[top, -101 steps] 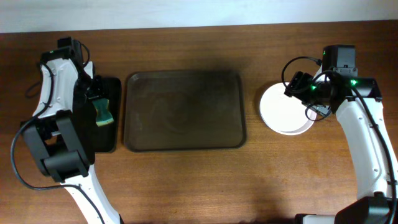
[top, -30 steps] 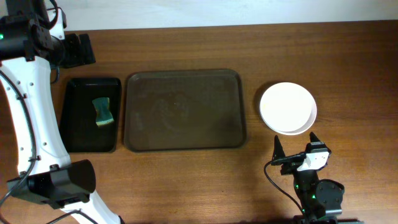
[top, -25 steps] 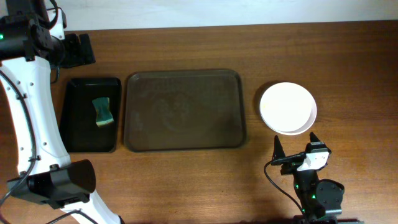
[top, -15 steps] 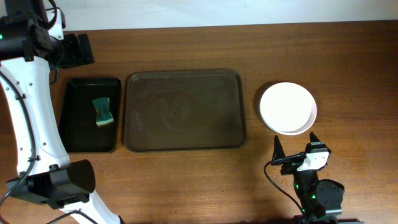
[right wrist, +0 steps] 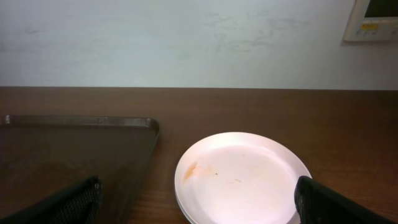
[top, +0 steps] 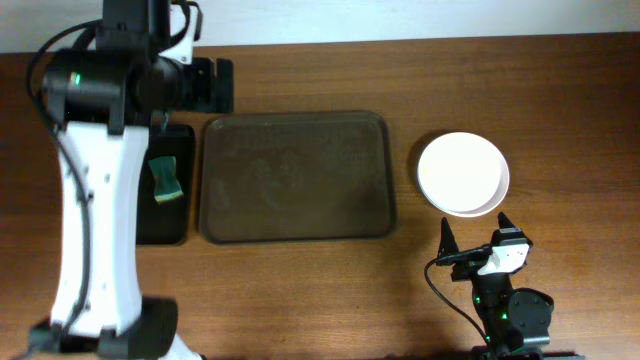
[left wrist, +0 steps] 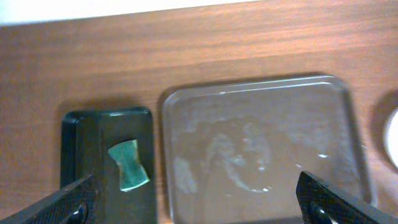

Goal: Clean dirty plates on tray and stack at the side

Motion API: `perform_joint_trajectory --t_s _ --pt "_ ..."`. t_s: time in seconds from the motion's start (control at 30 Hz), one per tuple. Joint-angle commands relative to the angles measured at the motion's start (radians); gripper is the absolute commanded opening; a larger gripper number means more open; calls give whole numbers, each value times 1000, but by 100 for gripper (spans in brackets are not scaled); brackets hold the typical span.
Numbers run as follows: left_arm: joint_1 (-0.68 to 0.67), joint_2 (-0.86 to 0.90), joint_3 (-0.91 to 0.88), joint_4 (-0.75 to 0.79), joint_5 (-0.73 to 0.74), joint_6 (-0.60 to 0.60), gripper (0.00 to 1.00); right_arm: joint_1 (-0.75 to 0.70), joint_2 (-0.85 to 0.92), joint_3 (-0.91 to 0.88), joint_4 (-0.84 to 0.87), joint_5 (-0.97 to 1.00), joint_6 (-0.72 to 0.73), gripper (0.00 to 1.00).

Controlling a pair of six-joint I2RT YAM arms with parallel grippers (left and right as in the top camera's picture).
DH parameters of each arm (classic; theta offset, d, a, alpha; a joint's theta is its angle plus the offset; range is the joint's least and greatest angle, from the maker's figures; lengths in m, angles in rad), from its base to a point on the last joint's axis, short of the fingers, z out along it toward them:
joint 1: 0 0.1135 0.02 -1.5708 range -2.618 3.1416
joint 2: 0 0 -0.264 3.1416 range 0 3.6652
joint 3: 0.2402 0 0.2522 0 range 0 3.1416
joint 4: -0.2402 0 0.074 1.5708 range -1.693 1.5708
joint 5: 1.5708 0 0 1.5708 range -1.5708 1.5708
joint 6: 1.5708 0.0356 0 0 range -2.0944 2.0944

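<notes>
The dark-brown tray (top: pixel 296 177) lies mid-table with nothing on it; faint pale smears show on its floor (left wrist: pixel 261 143). To its right, white plates (top: pixel 462 174) sit stacked on the wood. The top one (right wrist: pixel 242 177) carries a small orange streak near its left rim. My left gripper (top: pixel 208 85) hangs high over the tray's back-left corner, open, fingers (left wrist: pixel 68 204) spread wide over tray and table. My right gripper (top: pixel 475 232) rests near the front edge, just in front of the plates. It is open, and its fingers (right wrist: pixel 71 202) hold nothing.
A smaller black tray (top: pixel 170 215) lies left of the brown one, holding a green sponge (top: pixel 165 180), also seen from the left wrist (left wrist: pixel 129 164). The left arm's white link covers part of it. A pale wall rises behind the table.
The left arm has swung from the far-left back corner rightward, over the black tray and the brown tray's corner. The right arm, by the plates earlier, has moved to the front edge.
</notes>
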Motion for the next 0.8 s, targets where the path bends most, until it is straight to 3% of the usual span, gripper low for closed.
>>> perform_joint_trajectory --t_s 0.0,0.13,0.27,0.37,0.47,0.63,0.77 --pt "-50 -151 -102 2 0 1 99 6 -11 -8 -2 16 0 98" --pt "-51 -353 -365 102 -98 9 99 6 -11 -8 -2 16 -1 98" --pt "-12 -645 -893 581 -137 93 99 6 -11 -8 -2 16 -1 98" --pt "79 -877 -1345 978 -30 116 99 6 -11 -8 -2 16 -1 98" --pt "134 -1080 -1653 1208 20 116 99 6 -11 -8 -2 16 0 98" --pt "145 -1365 -1989 1429 44 166 99 6 -11 -8 -2 16 0 98" --pt "150 -1540 -2143 1458 69 232 99 6 -11 -8 -2 16 -1 98"
